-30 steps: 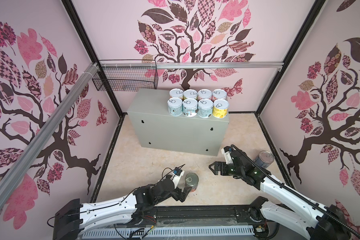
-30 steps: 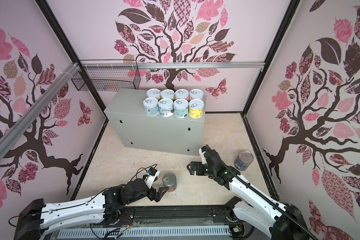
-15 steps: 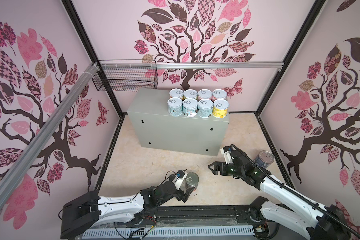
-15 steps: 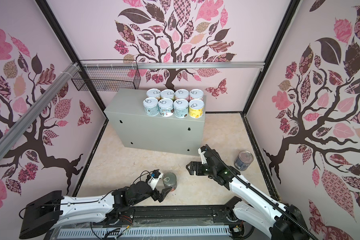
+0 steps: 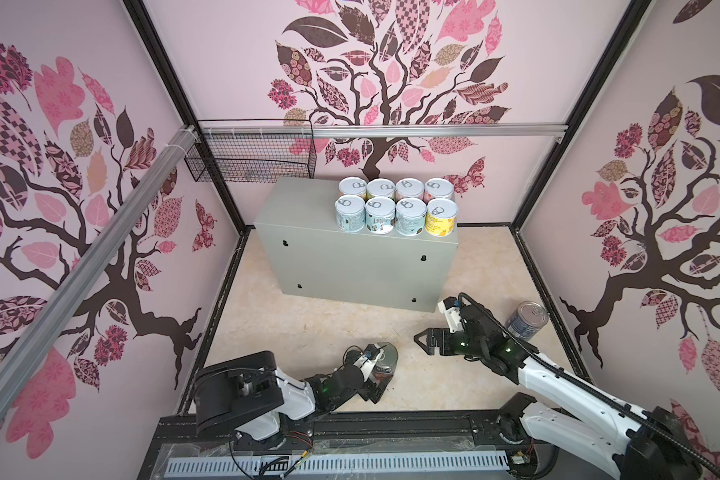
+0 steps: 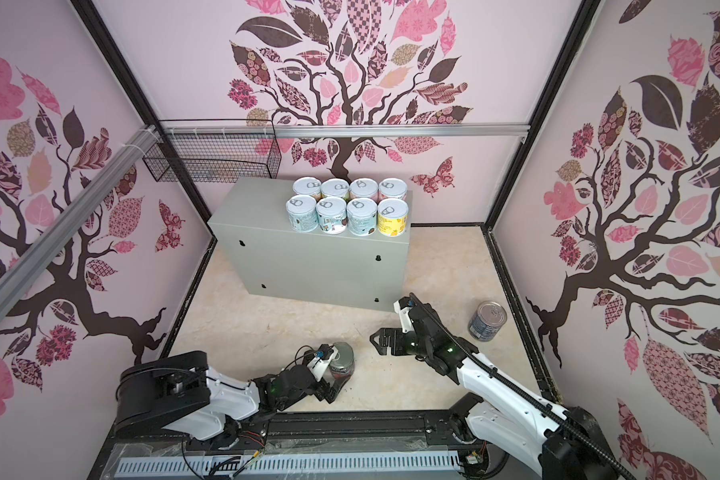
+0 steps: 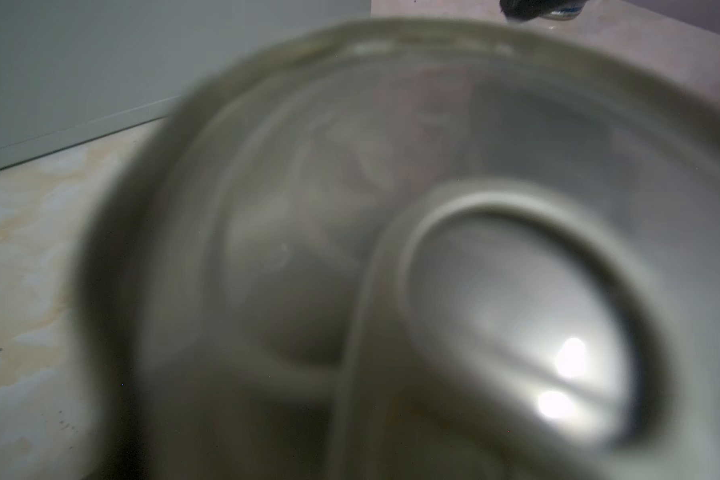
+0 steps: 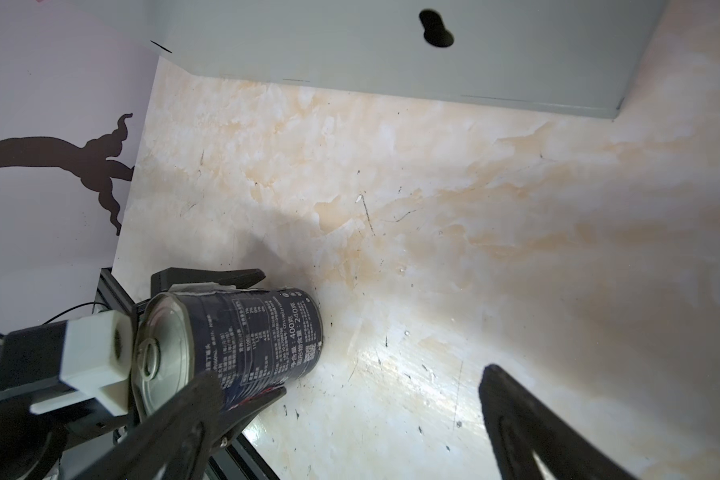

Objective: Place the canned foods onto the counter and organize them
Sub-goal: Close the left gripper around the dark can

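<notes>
The scene is a small booth whose three pale pink walls carry printed trees with dark brown branches and pink patterned leaves, framed by black corner posts and crossed by silver aluminium rails; the floor (image 5: 337, 316) is a glossy cream surface marbled with tan and lightly scuffed. A black wire mesh basket (image 5: 250, 160) hangs on the back wall near its left corner. Against the back edge of the floor stands the counter (image 5: 350, 266), a large plain grey metal box with small keyhole-shaped holes in its front. On the right half of its top, eight short pull-tab cans with pastel labels (image 5: 395, 203) stand upright in two touching rows of four, the front right one yellow. A taller dark blue can with a metal top (image 5: 528, 318) stands alone on the floor near the right edge. Another tall can with a dark and reddish label (image 5: 385, 360) stands near the front edge, a little left of centre, and the left gripper (image 5: 377, 376) sits around it, one finger on each side in the right wrist view (image 8: 233, 349); whether the pads press on the label cannot be told, and the left wrist camera shows only its blurred metal lid (image 7: 454, 270). The right gripper (image 5: 421, 341) hangs over bare floor right of that can, its jaws spread wide and empty.
</notes>
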`<act>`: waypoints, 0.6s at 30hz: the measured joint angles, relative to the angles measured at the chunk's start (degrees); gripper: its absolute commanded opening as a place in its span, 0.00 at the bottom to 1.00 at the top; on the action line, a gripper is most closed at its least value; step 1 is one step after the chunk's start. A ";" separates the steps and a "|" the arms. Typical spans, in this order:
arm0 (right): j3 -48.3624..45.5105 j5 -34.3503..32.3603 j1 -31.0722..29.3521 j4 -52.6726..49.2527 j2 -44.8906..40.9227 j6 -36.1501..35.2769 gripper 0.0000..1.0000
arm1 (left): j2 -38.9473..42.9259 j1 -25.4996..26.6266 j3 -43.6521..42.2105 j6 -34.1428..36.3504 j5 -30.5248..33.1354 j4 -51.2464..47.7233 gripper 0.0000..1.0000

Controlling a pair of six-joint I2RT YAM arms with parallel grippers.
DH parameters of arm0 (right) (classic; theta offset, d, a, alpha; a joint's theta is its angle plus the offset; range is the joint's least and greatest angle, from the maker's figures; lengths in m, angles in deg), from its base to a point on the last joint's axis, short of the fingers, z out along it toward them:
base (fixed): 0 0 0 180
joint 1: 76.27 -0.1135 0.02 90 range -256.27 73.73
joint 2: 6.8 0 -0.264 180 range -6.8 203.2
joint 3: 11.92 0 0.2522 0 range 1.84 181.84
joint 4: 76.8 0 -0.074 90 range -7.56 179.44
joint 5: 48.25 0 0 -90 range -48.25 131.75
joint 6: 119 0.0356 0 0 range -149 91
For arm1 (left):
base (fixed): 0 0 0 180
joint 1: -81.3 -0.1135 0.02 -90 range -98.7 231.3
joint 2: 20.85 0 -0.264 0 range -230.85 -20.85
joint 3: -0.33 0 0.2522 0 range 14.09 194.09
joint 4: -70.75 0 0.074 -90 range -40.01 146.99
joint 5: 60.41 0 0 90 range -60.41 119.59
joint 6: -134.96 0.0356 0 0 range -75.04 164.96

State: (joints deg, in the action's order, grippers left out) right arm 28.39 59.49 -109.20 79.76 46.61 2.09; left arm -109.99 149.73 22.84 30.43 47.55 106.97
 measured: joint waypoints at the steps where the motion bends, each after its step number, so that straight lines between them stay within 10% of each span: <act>1: -0.28 0.13 0.00 0.13 -0.42 0.00 1.00 | -1.55 0.07 0.15 0.24 0.42 2.16 0.98; 18: -2.58 1.42 0.00 0.55 -3.21 0.00 1.00 | -13.99 0.48 6.14 5.77 6.05 18.53 0.96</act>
State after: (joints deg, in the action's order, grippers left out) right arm 25.81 60.91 -109.20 80.31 43.39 2.09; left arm -123.98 150.21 28.98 36.20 53.60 125.50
